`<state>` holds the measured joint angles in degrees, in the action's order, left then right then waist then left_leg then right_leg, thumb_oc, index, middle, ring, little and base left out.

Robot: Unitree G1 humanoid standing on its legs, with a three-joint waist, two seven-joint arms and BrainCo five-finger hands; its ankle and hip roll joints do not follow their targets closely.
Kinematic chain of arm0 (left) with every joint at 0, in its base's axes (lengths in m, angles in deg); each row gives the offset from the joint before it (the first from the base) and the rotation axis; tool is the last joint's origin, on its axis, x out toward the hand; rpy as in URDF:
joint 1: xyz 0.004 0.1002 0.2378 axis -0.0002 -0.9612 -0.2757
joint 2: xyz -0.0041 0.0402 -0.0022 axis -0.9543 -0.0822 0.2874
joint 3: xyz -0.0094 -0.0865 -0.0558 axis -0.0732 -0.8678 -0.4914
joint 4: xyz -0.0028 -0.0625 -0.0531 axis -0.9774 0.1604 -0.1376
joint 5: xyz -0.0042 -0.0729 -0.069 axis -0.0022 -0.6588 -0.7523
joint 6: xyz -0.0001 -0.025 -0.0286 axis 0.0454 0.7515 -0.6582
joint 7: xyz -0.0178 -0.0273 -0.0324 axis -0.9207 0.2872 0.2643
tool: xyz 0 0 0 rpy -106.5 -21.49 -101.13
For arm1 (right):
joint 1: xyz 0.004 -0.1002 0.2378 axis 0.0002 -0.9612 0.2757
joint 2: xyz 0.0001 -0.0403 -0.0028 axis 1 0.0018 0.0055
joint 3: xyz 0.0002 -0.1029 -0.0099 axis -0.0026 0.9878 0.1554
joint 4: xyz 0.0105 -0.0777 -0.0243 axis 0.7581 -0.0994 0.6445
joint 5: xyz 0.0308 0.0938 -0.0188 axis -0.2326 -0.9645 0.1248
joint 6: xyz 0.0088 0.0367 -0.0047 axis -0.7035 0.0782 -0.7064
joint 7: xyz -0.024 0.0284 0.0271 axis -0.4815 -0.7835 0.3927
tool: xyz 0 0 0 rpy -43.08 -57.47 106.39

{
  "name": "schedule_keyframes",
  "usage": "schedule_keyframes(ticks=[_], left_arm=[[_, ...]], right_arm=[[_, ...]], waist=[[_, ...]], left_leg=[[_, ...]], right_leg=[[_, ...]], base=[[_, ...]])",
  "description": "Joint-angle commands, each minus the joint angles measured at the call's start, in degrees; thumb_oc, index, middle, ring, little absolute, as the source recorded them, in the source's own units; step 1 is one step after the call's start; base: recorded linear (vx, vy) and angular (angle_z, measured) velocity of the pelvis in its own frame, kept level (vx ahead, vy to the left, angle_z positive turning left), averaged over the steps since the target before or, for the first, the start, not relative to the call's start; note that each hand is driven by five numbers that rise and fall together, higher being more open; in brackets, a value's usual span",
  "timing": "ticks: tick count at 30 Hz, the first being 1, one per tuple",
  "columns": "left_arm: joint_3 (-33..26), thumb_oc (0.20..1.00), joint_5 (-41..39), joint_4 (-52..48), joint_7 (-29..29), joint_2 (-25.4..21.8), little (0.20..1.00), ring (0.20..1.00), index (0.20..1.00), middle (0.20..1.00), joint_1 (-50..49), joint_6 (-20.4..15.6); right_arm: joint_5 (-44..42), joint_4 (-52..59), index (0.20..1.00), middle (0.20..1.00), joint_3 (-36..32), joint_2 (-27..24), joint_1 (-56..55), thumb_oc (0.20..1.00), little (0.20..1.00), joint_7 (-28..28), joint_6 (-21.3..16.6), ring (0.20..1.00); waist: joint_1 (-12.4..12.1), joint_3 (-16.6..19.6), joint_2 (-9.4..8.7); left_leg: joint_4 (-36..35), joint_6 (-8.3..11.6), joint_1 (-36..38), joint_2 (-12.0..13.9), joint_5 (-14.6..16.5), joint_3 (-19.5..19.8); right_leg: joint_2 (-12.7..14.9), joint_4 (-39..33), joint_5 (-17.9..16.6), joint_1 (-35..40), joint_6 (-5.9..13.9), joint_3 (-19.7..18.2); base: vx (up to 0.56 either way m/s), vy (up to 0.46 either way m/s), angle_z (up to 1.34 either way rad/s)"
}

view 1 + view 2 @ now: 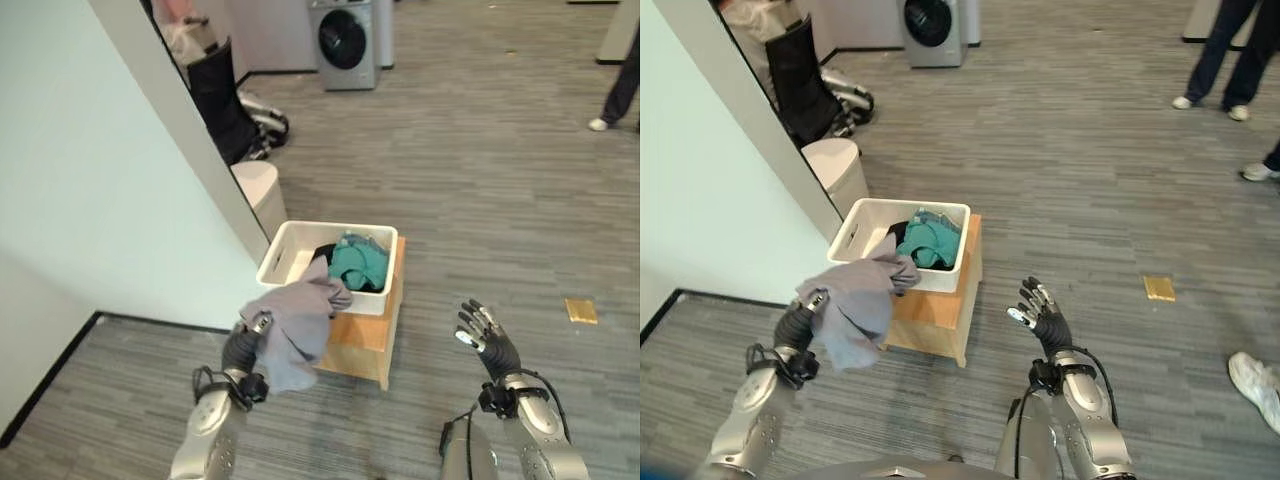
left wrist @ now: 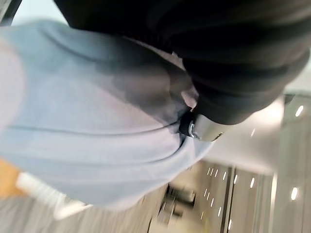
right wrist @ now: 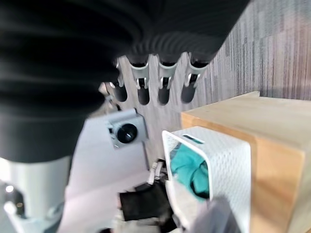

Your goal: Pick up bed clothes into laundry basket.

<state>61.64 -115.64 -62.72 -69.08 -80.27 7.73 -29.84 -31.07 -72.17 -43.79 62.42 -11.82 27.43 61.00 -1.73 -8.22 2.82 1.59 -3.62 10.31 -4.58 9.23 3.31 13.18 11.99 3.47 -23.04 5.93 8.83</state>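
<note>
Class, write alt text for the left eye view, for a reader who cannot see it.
The robot's left hand holds a grey cloth beside a white laundry basket that contains a teal garment and sits on a low wooden stand. Its right hand hangs open over grey floor.

even indoor light | soft shadows | wrist views blurred, perhaps motion

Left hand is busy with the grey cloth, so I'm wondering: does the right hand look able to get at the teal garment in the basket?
Probably yes. The right hand is open, holds nothing, and bare floor lies between it and the white basket, where the teal garment lies uncovered on top.
</note>
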Motion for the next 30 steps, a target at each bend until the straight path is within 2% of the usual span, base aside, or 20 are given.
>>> schedule_keyframes(ticks=[1, 3, 6, 9, 11, 13, 14, 17, 18, 19, 20, 21, 23, 28, 30], left_arm=[[0.02, 0.200, 0.65, -5.53, 1.14, -1.98, 0.200, 0.200, 0.200, 0.200, 1.42, -4.68], [-0.32, 0.200, 0.62, -6.39, 2.04, -1.03, 0.200, 0.200, 0.200, 0.200, 0.18, -4.57], [-1.42, 0.200, -0.32, -6.07, 1.07, -0.42, 0.200, 0.200, 0.200, 0.200, -0.66, -4.70], [-7.98, 0.200, 2.99, -10.06, -1.33, -0.48, 0.200, 0.200, 0.200, 0.200, -3.41, -5.51], [-10.73, 0.200, 6.84, -14.52, -2.21, -4.50, 0.200, 0.200, 0.200, 0.200, -0.76, -6.41], [-11.05, 0.200, 7.62, -15.27, -2.70, -7.31, 0.200, 0.200, 0.200, 0.200, 2.09, -6.81], [-11.87, 0.200, 9.04, -15.76, -3.26, -10.88, 0.200, 0.200, 0.200, 0.200, 5.04, -6.86], [-12.36, 0.200, 9.76, -15.12, -4.73, -17.27, 0.200, 0.200, 0.200, 0.200, 10.99, -7.32], [-12.27, 0.200, 9.73, -14.92, -4.76, -17.43, 0.200, 0.200, 0.200, 0.200, 11.23, -7.39], [-12.07, 0.200, 9.48, -13.87, -5.52, -22.53, 0.200, 0.200, 0.200, 0.200, 15.76, -7.51], [-11.86, 0.200, 9.40, -13.58, -5.52, -22.74, 0.200, 0.200, 0.200, 0.200, 16.11, -7.62], [-10.90, 0.200, 8.19, -11.86, -5.34, -27.21, 0.200, 0.200, 0.200, 0.200, 19.60, -7.52], [-8.05, 0.200, 7.04, -9.19, -4.75, -31.57, 0.200, 0.200, 0.200, 0.200, 24.25, -7.25], [1.85, 0.200, 5.44, -0.60, -3.13, -38.13, 0.200, 0.200, 0.200, 0.200, 35.03, -6.32], [8.95, 0.200, 5.52, 5.91, -2.13, -40.60, 0.200, 0.200, 0.200, 0.200, 42.13, -5.04]], right_arm=[[-1.19, 2.94, 1.000, 1.000, -4.55, -0.34, 1.61, 1.000, 1.000, 1.18, -3.19, 1.000], [-0.90, 1.99, 1.000, 1.000, -5.34, -1.10, 1.53, 1.000, 1.000, 1.70, -2.98, 1.000], [-1.63, 1.94, 1.000, 1.000, -5.13, -1.12, 1.26, 1.000, 1.000, 1.71, -2.92, 1.000], [-1.28, 2.42, 1.000, 1.000, -6.32, -0.36, -0.50, 1.000, 1.000, 1.98, -2.58, 1.000], [-1.18, 1.82, 1.000, 1.000, -6.51, -0.73, 0.09, 1.000, 1.000, 2.46, -2.72, 1.000], [-1.06, 1.72, 1.000, 1.000, -6.03, -1.23, 1.01, 1.000, 1.000, 2.74, -2.72, 1.000], [-0.97, 1.68, 1.000, 1.000, -5.50, -1.76, 1.96, 1.000, 1.000, 2.98, -2.46, 1.000], [-1.33, 1.53, 1.000, 1.000, -4.03, -2.41, 3.15, 1.000, 1.000, 3.61, -2.05, 1.000], [-1.33, 1.49, 1.000, 1.000, -4.07, -2.30, 3.26, 1.000, 1.000, 3.61, -2.06, 1.000], [-1.57, 1.30, 1.000, 1.000, -2.94, -2.99, 3.44, 1.000, 1.000, 4.28, -1.41, 1.000], [-1.58, 1.26, 1.000, 1.000, -3.02, -2.85, 3.53, 1.000, 1.000, 4.29, -1.41, 1.000], [-1.98, 0.91, 1.000, 1.000, -2.31, -3.39, 3.78, 1.000, 1.000, 4.71, -1.03, 1.000], [-2.53, 0.45, 1.000, 1.000, -1.22, -3.75, 4.12, 1.000, 1.000, 4.99, -0.85, 1.000], [-2.94, -0.55, 1.000, 1.000, 0.64, -4.62, 5.11, 1.000, 1.000, 5.00, -1.01, 1.000], [-3.32, -1.41, 1.000, 1.000, 2.00, -5.06, 5.34, 1.000, 1.000, 5.14, -1.08, 1.000]], waist=[[-2.08, 0.67, -2.61], [-2.25, 2.01, -2.54], [-2.79, 1.98, -2.68], [-3.53, 2.52, -3.09], [-3.49, 2.75, -3.14], [-3.32, 3.05, -3.07], [-3.13, 3.23, -2.85], [-2.84, 3.33, -2.57], [-2.89, 3.21, -2.67], [-2.53, 3.54, -2.33], [-2.62, 3.44, -2.44], [-2.43, 3.58, -2.24], [-2.09, 3.73, -2.07], [-1.39, 3.91, -1.91], [-0.56, 4.11, -1.85]], left_leg=[[-2.62, 1.92, -8.18, 2.71, -8.47, 2.36], [-3.81, 2.71, -8.31, 3.26, -9.13, 3.78], [-4.04, 3.19, -8.45, 3.61, -9.54, 5.05], [-5.50, 3.46, -7.92, 3.93, -10.06, 5.99], [-5.82, 3.74, -7.38, 4.27, -9.91, 5.71], [-6.05, 3.86, -7.05, 4.43, -9.80, 5.42], [-6.22, 4.01, -6.77, 4.52, -9.84, 5.07], [-6.42, 4.20, -6.47, 4.59, -9.79, 4.81], [-6.41, 4.20, -6.44, 4.59, -9.78, 4.80], [-6.51, 4.30, -6.34, 4.65, -9.78, 4.58], [-6.50, 4.30, -6.33, 4.64, -9.77, 4.58], [-6.54, 4.40, -6.25, 4.66, -9.83, 4.48], [-6.59, 4.53, -6.23, 4.70, -9.95, 4.37], [-6.59, 4.75, -6.15, 4.92, -9.94, 3.98], [-6.59, 5.00, -6.03, 5.20, -9.89, 3.41]], right_leg=[[-3.85, -7.82, -3.77, 21.02, 2.43, -4.04], [-5.10, -10.56, -3.22, 23.21, 1.68, -2.38], [-5.73, -12.02, -3.10, 24.42, 0.99, -0.54], [-6.40, -13.61, -2.93, 26.03, 0.72, 0.78], [-6.70, -14.30, -2.88, 26.59, 0.63, 0.56], [-6.72, -14.58, -2.90, 26.98, 0.72, 0.50], [-6.79, -14.59, -2.81, 27.24, 0.78, 0.45], [-6.80, -14.44, -2.76, 27.30, 0.94, 0.55], [-6.80, -14.44, -2.76, 27.33, 0.94, 0.54], [-6.81, -14.45, -2.80, 27.41, 1.06, 0.52], [-6.81, -14.45, -2.79, 27.42, 1.06, 0.53], [-6.84, -14.48, -2.87, 27.49, 1.22, 0.49], [-6.81, -14.59, -3.04, 27.54, 1.42, 0.44], [-6.78, -15.03, -3.51, 27.57, 1.76, 0.24], [-6.94, -15.84, -3.93, 27.83, 2.01, -0.17]], base=[[0.24, -0.295, 2.49], [0.18, -0.195, 2.61], [0.03, -0.074, 0.80], [0.03, -0.041, 0.08], [0.01, 0.001, -0.08], [0.00, 0.013, -0.17], [0.00, 0.023, -0.14], [-0.01, 0.017, -0.37], [0.00, 0.015, -0.55], [0.00, 0.008, -0.46], [0.00, 0.018, -0.29], [0.00, 0.013, -0.41], [0.00, 0.012, -0.38], [0.01, 0.010, -0.14], [0.02, 0.024, -0.08]])
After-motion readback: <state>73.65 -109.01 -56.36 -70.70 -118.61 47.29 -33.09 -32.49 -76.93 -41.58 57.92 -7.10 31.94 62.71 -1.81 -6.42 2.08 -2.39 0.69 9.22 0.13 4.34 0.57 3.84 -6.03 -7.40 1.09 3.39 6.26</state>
